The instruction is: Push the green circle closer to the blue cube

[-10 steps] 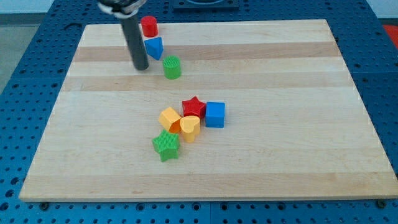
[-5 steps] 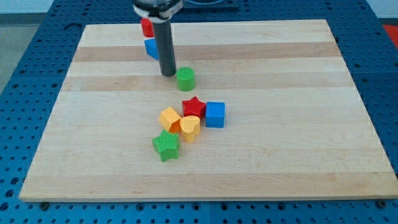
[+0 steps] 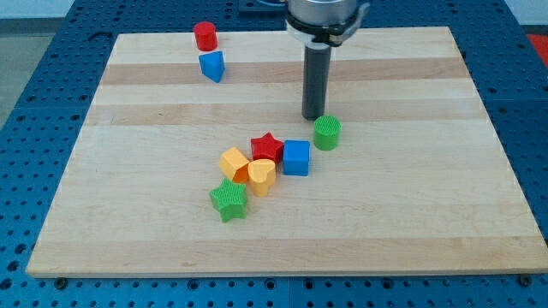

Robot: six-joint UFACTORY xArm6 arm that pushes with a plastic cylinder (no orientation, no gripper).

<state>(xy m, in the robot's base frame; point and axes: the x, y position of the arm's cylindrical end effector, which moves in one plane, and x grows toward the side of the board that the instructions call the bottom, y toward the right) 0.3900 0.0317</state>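
Observation:
The green circle, a short green cylinder, stands on the wooden board just up and right of the blue cube, with a small gap between them. My tip rests on the board right beside the green circle's upper-left side. The blue cube touches a red star on its left.
A yellow hexagon block, a yellow heart and a green star cluster left of the blue cube. A red cylinder and a blue triangular block sit near the board's top left. The board's edge runs along the view's bottom.
My tip has swept right and down across the board, pushing the green circle from near the blue triangular block to just beside the blue cube.

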